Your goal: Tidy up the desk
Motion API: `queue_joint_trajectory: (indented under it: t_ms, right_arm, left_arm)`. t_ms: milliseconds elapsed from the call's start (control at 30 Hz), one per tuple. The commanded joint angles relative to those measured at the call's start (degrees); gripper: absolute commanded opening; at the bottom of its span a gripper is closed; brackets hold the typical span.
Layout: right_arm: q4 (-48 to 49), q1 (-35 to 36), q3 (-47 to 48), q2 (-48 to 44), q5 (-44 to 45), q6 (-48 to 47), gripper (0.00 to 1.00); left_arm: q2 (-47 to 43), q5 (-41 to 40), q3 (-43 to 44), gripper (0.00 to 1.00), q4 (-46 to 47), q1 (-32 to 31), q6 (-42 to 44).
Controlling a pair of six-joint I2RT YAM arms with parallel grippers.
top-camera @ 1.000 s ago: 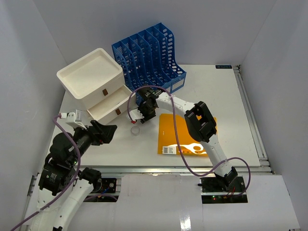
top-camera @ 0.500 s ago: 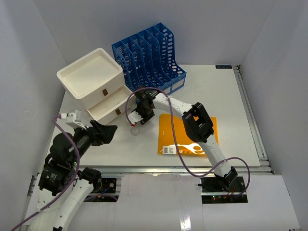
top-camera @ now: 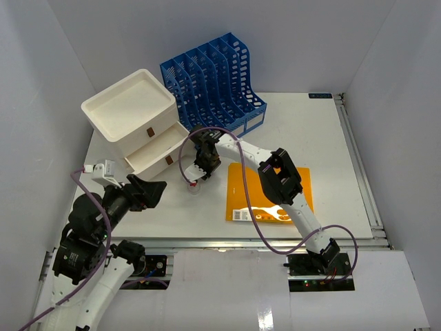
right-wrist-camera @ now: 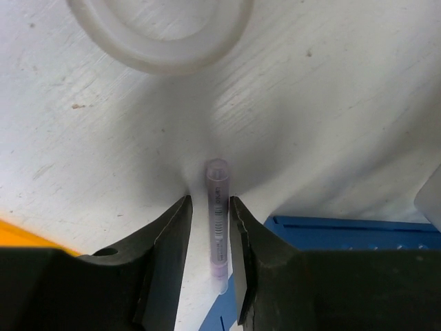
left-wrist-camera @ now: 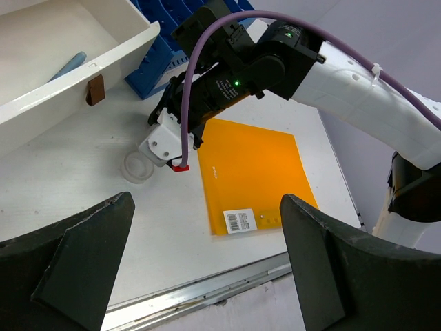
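Right hand (right-wrist-camera: pixel 209 203) nearer ring (right-wrist-camera: pixel 165 63), astride pen (right-wrist-camera: pixel 218 221)

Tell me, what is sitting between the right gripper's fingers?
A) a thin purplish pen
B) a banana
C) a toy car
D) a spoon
A: the right wrist view shows a thin purplish pen sitting between the two fingers of the right gripper.

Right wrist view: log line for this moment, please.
right tool low over desk, astride thin pen, not clamped | clear ring just ahead | left tool wide open, empty, hovering
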Motion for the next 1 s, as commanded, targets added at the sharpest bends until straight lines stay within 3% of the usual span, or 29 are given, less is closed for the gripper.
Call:
queue_joint_trajectory:
  t_ms: [0,367,467,633,967]
  right_arm:
    - [-10.16,0.06,-5.62,2.62,0.86,-0.10,0.34]
    - [-10.22,0.06,-10.70,-0.69,3.80,0.34,0.38]
    - [-9.80,-0.02,-10.43,1.00,4.10,0.41,0.31]
    - [-7.00,-0.02,-10.24,2.01,2.80,1.74,0.08]
    - [-4.96,-0.19,-11.64,-9.90,-4.82,6.53,0.08]
  left_arm:
    - [-0.20,0.18,1.85,0.98,-0.25,0.15,-0.50]
    - [-0.88,0.62,1.47,0.98,-0.26,0.15,-0.98]
    - [-1.02,0.90,0.83,0.98,-0.33,0.15,-1.41]
    - [-2.11,0.87,0.21,0.98,-0.94,0.15,-1.81]
    - [-3.50,0.50,0.06,0.98,-2.09,0.15,-2.83]
